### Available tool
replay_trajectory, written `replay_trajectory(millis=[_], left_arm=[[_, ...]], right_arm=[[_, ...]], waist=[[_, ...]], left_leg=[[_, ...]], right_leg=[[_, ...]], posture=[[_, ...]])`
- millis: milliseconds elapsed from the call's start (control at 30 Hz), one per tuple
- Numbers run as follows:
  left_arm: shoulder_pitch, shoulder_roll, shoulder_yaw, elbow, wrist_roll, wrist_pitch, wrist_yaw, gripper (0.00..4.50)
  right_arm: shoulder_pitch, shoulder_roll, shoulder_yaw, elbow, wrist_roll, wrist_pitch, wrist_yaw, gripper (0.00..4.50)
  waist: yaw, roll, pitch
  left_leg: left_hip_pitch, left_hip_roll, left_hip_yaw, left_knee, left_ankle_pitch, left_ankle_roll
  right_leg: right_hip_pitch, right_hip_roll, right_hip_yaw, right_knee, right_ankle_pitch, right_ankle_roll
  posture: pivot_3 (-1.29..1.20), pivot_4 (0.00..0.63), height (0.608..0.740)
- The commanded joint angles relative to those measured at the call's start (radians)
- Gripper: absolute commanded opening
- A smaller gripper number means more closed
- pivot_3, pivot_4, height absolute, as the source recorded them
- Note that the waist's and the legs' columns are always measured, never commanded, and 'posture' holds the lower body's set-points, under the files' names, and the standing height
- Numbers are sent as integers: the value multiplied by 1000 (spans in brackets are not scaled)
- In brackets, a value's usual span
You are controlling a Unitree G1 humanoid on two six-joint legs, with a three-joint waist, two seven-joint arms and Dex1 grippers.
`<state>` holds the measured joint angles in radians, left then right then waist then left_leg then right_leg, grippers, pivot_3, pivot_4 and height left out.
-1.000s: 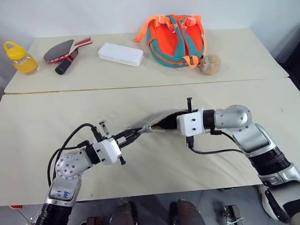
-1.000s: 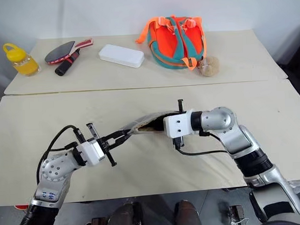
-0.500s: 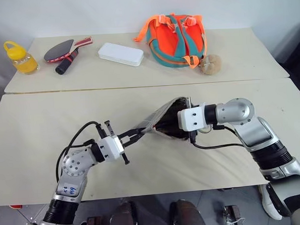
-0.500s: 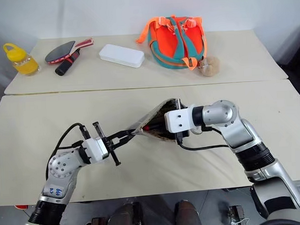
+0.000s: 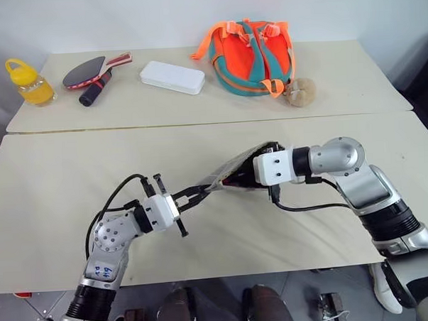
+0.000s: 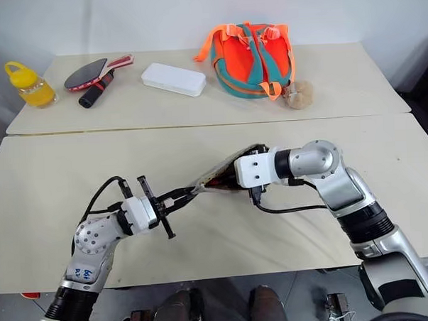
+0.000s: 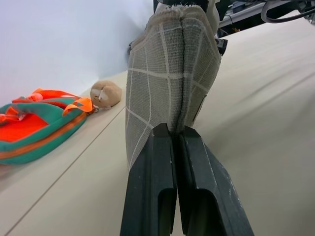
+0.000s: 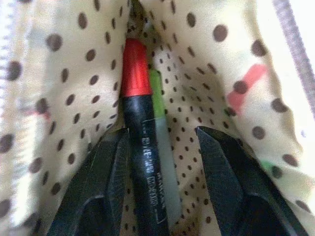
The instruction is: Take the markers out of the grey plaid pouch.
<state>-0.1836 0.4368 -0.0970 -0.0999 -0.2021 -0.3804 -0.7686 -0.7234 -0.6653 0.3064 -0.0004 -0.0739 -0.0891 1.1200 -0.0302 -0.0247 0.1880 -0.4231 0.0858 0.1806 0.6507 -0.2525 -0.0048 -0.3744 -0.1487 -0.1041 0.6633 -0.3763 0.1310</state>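
Note:
The grey plaid pouch point(image 5: 227, 171) hangs stretched between my two grippers above the near table. My left gripper point(image 7: 175, 132) is shut on the pouch's narrow end point(image 7: 167, 73). My right gripper point(image 8: 162, 135) reaches into the pouch's open mouth, its black fingers point(image 8: 106, 167) apart inside the dotted tan lining. Between those fingers lie the markers: the red and black one point(image 8: 140, 142) close against one finger, and the pale one with the green cap point(image 8: 158, 105) beside it. From the head views the markers are hidden inside the pouch.
The far table holds a yellow bottle point(image 5: 29, 82), a table tennis paddle point(image 5: 89, 72), a white hard case point(image 5: 172, 77), an orange and teal backpack point(image 5: 251, 56) and a small tan plush point(image 5: 300, 91). A seam point(image 5: 198, 123) divides the two tables.
The pouch's open end stayed at about the same height with my right gripper. The right gripper's fingers have spread inside the pouch. The left gripper keeps its hold.

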Motion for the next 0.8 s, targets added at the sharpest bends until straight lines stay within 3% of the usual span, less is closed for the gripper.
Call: replay_trajectory(millis=[33,533,633,733,800], left_arm=[[-6,-23,-7,-44,-61,36,-6,0],[-20,-55,-32,-63,-41,74,-2,0],[-16,-52,-31,-69,-42,80,0,0],[-17,-49,-27,-63,-32,80,8,0],[-21,-50,-15,-55,-30,86,20,0]], right_arm=[[-34,4,9,-5,-42,-7,-17,2217],[-27,92,80,79,-152,0,-76,2217],[-19,91,66,64,-134,17,-67,1598],[-9,71,49,35,-101,34,-34,612],[-2,41,34,2,-77,45,-2,569]], waist=[[0,0,0],[-1,0,0],[0,0,0],[0,0,0],[1,0,0]], left_leg=[[0,0,0,0,0,0],[0,0,0,0,0,0],[0,0,0,0,0,0],[0,0,0,0,0,0],[0,0,0,0,0,0]], right_leg=[[0,0,0,0,0,0],[0,0,0,0,0,0],[0,0,0,0,0,0],[0,0,0,0,0,0],[0,0,0,0,0,0]], posture=[[0,150,740],[0,150,740],[0,150,740],[0,150,740],[0,150,740]])
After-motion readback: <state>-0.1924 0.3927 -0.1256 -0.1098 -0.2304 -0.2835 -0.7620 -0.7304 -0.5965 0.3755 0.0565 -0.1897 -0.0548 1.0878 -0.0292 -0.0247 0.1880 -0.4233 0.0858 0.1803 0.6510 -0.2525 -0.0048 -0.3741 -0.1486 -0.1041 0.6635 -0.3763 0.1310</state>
